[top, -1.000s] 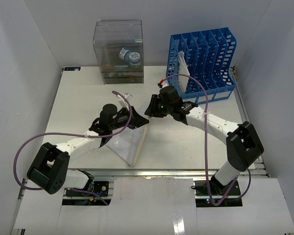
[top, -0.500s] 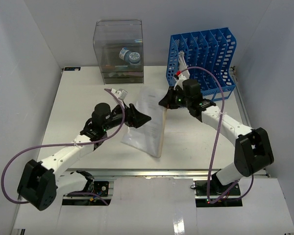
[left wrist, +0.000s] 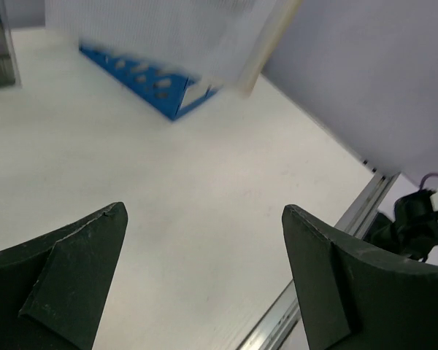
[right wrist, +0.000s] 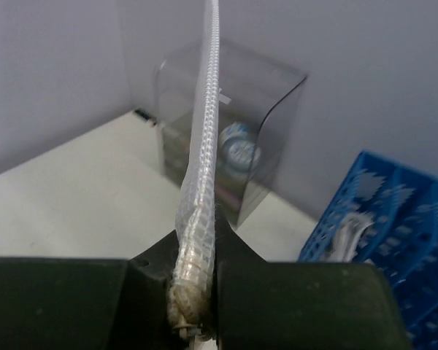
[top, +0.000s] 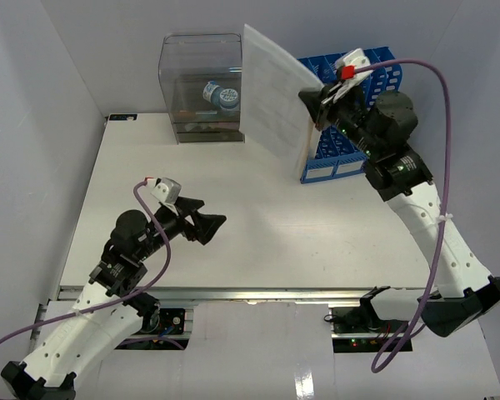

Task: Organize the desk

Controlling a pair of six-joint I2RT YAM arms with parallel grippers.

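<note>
A translucent white mesh document pouch (top: pixel 275 100) with a cream zip edge hangs upright in the air, in front of the blue slotted file rack (top: pixel 340 163). My right gripper (top: pixel 321 104) is shut on the pouch's edge; in the right wrist view the pouch (right wrist: pixel 202 160) rises edge-on from between the closed fingers (right wrist: pixel 277 292). My left gripper (top: pixel 210 223) stands open and holds nothing, high over the near left of the white desk (top: pixel 275 225). In the left wrist view its gripper (left wrist: pixel 204 240) has only bare desk (left wrist: pixel 168 175) between the fingers.
A clear plastic drawer box (top: pixel 202 83) with a tape roll (top: pixel 222 96) inside stands at the back, left of the rack. The rack (right wrist: pixel 394 211) holds white papers in one slot. The desk's metal front rail (top: pixel 258 293) runs along the near edge.
The left gripper opened, let go of the pouch and drew back to the near left. The right gripper closed on the pouch and lifted it off the desk up to the rack.
</note>
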